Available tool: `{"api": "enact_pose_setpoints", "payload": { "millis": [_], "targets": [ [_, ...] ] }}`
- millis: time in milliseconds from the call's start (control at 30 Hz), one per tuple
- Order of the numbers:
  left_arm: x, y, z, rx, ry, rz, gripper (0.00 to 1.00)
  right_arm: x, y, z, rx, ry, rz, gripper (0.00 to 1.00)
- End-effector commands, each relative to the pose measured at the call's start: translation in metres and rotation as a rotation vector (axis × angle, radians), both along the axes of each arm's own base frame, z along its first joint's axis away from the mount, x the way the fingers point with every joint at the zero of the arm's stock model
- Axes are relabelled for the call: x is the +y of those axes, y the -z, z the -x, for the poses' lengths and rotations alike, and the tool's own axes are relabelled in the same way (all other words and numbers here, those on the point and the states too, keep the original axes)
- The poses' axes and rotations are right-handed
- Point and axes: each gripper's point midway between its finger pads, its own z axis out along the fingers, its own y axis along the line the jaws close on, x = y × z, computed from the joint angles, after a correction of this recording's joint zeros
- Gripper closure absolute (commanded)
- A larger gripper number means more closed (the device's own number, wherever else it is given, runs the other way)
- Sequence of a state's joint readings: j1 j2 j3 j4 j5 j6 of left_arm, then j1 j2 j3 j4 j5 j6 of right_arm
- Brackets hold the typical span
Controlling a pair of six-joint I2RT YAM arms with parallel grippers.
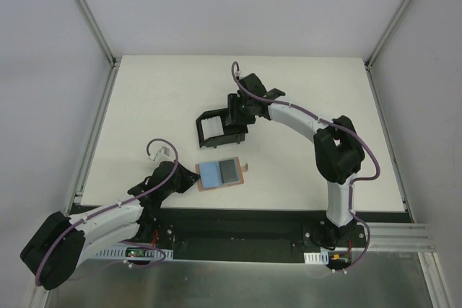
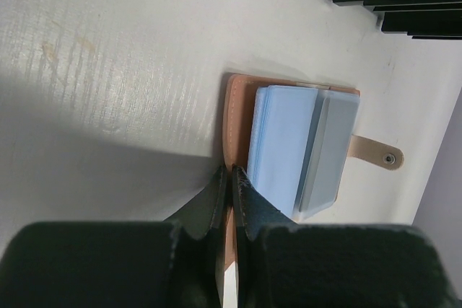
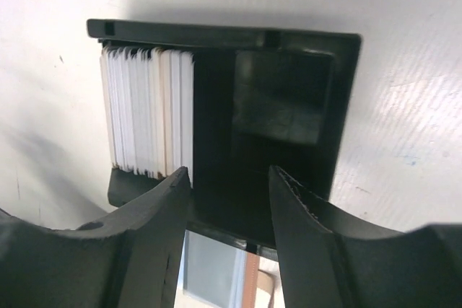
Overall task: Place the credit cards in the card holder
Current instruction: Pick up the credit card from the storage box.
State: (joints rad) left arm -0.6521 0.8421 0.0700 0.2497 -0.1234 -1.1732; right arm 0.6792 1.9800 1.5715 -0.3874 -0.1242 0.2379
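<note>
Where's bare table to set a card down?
Free: the far strip of table behind the black box, and its right side past the right arm. Crowded: between box and card holder, whose edge the left gripper pinches.

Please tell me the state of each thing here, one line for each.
Card holder: lying open, snap tab unfastened, light blue cards in it.
Black box: open, white cards standing in one side, other side empty.
Left gripper: shut on the card holder's edge.
Right gripper: open, holding nothing, at the black box.
</note>
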Motion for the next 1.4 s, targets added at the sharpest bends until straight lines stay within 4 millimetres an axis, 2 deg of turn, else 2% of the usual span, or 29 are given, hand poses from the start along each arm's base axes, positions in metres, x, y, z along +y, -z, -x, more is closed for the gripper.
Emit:
{"api": "enact_pose_setpoints", "payload": {
  "millis": [0, 233, 467, 667, 767, 1100, 1367],
  "targets": [
    [0.008, 0.015, 0.009, 0.044, 0.023, -0.057, 1.00, -0.011, -0.009, 0.000, -0.023, -0.023, 0.014, 0.50],
    [0.005, 0.013, 0.010, 0.042, 0.047, -0.055, 1.00, -0.032, -0.004, 0.008, -0.020, -0.003, 0.045, 0.50],
    [-0.002, 0.010, 0.008, 0.036, 0.080, -0.048, 1.00, -0.039, -0.011, 0.012, -0.029, 0.011, 0.029, 0.50],
    [-0.006, 0.013, 0.009, 0.056, 0.096, -0.041, 1.00, -0.021, -0.027, 0.003, -0.062, -0.015, -0.066, 0.44],
    [-0.007, 0.014, 0.010, 0.064, 0.100, -0.037, 1.00, -0.010, -0.028, -0.002, -0.052, -0.029, -0.091, 0.42],
    [-0.008, 0.014, 0.010, 0.061, 0.111, -0.042, 1.00, 0.013, -0.012, -0.019, -0.004, -0.037, -0.123, 0.39],
    [-0.007, 0.015, 0.010, 0.058, 0.111, -0.049, 1.00, 0.029, 0.000, -0.023, 0.037, -0.060, -0.164, 0.37]
  ]
}}
